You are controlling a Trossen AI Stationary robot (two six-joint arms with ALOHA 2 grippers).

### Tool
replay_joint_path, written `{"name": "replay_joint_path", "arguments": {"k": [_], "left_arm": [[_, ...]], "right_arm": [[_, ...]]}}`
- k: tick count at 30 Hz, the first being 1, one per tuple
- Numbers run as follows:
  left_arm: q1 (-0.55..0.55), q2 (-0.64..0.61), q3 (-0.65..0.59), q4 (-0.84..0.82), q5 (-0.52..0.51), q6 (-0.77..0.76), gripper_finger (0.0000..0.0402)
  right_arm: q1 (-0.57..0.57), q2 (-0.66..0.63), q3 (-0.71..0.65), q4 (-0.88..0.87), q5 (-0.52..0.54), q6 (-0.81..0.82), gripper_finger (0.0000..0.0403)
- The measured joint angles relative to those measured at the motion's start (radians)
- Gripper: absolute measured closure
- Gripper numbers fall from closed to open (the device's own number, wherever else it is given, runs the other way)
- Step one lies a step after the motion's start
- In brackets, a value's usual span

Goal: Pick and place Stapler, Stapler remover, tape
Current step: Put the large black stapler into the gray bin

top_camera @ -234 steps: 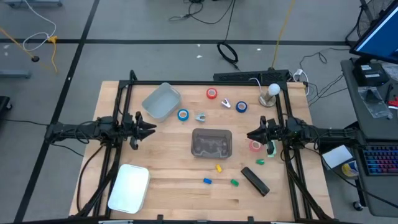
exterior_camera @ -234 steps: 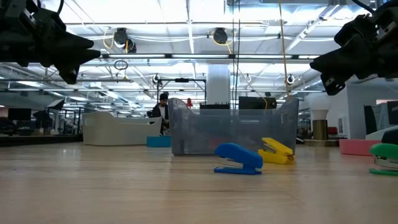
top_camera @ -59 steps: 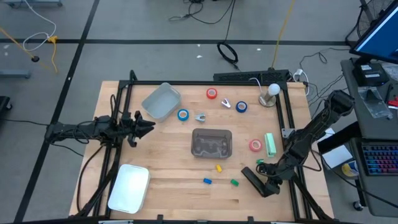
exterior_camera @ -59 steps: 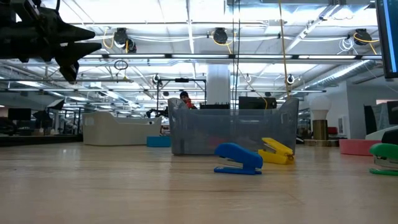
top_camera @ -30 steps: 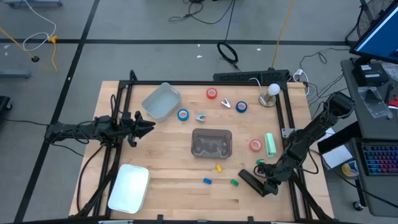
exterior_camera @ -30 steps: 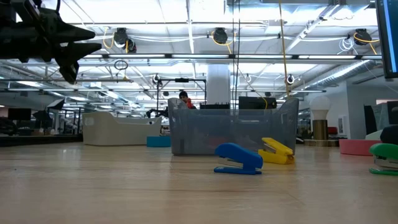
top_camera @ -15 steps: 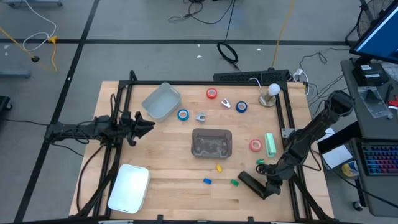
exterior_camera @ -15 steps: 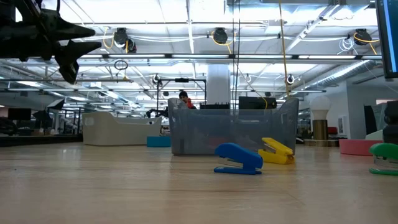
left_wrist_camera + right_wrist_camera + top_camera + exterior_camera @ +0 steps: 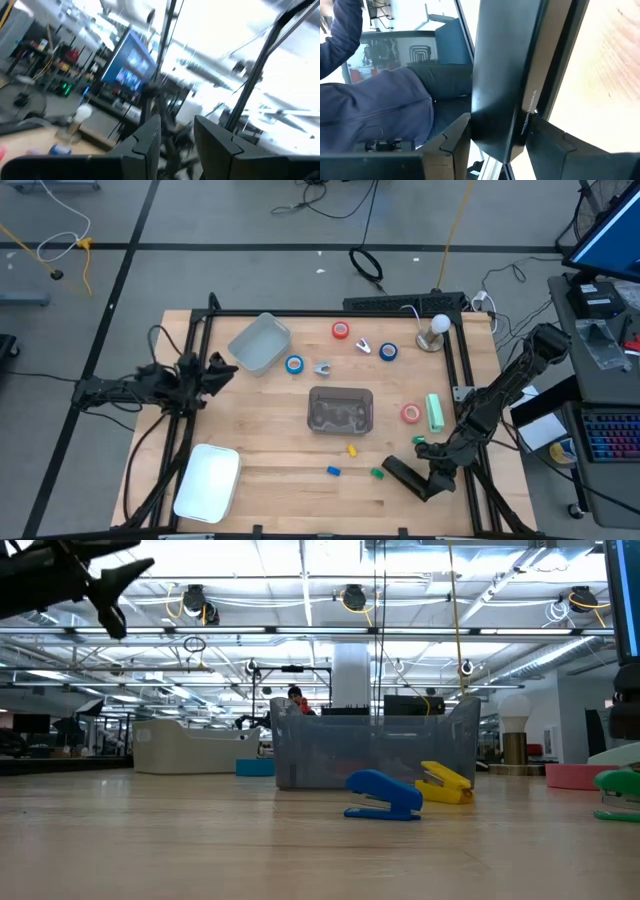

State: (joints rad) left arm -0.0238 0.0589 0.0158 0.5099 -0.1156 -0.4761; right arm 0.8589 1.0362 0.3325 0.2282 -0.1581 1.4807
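Right hand point(image 9: 432, 478) is low at the near-right corner of the counter point(image 9: 270, 450), clenched on the black stapler point(image 9: 405, 477). R wrist view backs this: the dark stapler body point(image 9: 505, 75) sits between the two fingers point(image 9: 451, 137), touching both. Stapler looks at or barely off the counter surface; can't tell if lifted.

Left hand point(image 9: 222, 368) is up over the left side of the counter, near the angled grey tub point(image 9: 259, 343), holding nothing. L wrist view shows its fingers point(image 9: 150, 137) parted w/ only room behind.

Progress, judged: early. Clear bin point(image 9: 341, 410) at counter centre is the likely drop spot; looks to hold nothing of the task yet, though contents are hard to read through the plastic.

Still out on the counter:
- red tape roll point(image 9: 341, 330), far edge
- dark blue tape roll point(image 9: 388, 352), far right
- light blue tape roll point(image 9: 294, 364), just beside the angled tub
- pink-red tape roll point(image 9: 410, 414), right of the bin
- staple remover point(image 9: 322, 367), grey, just beyond the bin; a 2nd small one point(image 9: 362, 347) near the dark blue roll
- small blue point(image 9: 334, 471), yellow point(image 9: 352, 450), green point(image 9: 377, 474) bits near the front edge; low view shows the blue point(image 9: 383, 795) and yellow point(image 9: 443, 783) as mini staplers in front of the bin point(image 9: 372, 745).

So: stapler gripped, not placed; removers + all 4 tapes untouched. Nearly everything left.
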Motion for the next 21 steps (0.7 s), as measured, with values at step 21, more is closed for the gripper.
{"name": "replay_joint_path", "arguments": {"k": [21], "left_arm": [[-0.004, 0.415, 0.09, 0.214, -0.096, -0.204, 0.0284]], "right_arm": [[-0.204, -0.153, 0.035, 0.033, 0.001, -0.191, 0.0255]]}}
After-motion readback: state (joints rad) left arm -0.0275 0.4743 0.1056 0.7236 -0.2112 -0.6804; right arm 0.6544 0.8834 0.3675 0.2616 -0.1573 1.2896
